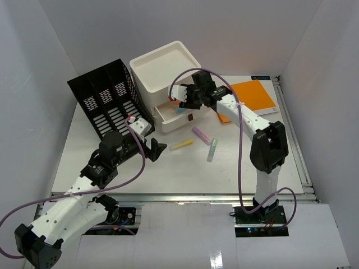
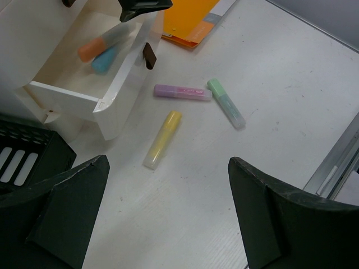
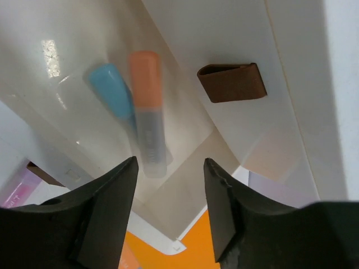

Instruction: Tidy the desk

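1. So the white table (image 1: 247, 162) filled the floor of the white-walled box, right in front of both arms.
2. Loose near its middle lay a yellow highlighter (image 1: 181, 144), a purple highlighter (image 1: 201, 135) and a green highlighter (image 1: 212, 149).
3. At the back stood a drawer box (image 1: 165, 64), with a black file rack (image 1: 106, 95) to its left and an orange notebook (image 1: 255, 95) to its right.
4. Its open drawer (image 1: 168, 115) had an orange highlighter (image 3: 147, 106) and a blue highlighter (image 3: 115, 92) inside.
5. The right claw (image 3: 169, 168) hung over that drawer, partly open, gripping nothing.
6. The left claw (image 2: 168, 162) hovered wide open to the left of the loose highlighters, holding nothing.

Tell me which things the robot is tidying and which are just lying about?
Likely in the job: yellow highlighter, purple highlighter, green highlighter on the desk; orange highlighter, blue highlighter in the open drawer.
Just there: black file rack, orange notebook.
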Robot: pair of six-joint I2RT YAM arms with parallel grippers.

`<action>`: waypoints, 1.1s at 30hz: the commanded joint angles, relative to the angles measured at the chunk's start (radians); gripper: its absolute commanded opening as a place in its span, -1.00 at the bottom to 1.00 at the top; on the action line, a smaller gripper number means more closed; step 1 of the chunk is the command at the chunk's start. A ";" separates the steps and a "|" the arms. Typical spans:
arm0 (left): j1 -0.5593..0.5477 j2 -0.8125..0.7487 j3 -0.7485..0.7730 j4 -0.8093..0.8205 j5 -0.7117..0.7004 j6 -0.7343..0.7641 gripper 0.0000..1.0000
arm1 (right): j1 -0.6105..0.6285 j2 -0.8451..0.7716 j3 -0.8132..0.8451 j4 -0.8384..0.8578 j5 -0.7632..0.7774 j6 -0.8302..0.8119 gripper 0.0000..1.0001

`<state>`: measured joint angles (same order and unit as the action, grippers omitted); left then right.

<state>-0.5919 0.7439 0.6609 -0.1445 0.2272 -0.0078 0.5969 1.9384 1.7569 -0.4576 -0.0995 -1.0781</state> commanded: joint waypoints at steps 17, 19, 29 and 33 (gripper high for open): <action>-0.082 0.313 0.091 -0.002 0.102 -0.147 0.96 | -0.455 -0.692 -0.618 -0.051 -0.740 0.454 0.30; -0.191 0.365 0.115 -0.013 -0.017 -0.142 0.96 | -0.516 -0.794 -0.793 -0.020 -0.829 0.477 0.29; -0.333 0.712 0.363 -0.129 -0.304 -0.043 0.77 | -0.742 -0.989 -1.042 0.159 -0.961 0.514 0.58; -0.335 0.832 0.467 -0.201 -0.367 -0.007 0.71 | -0.743 -0.984 -1.037 0.158 -0.928 0.518 0.58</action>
<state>-0.9203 1.5081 1.0355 -0.2582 -0.0220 -0.0695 -0.1418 0.9562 0.6907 -0.3482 -0.9986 -0.5761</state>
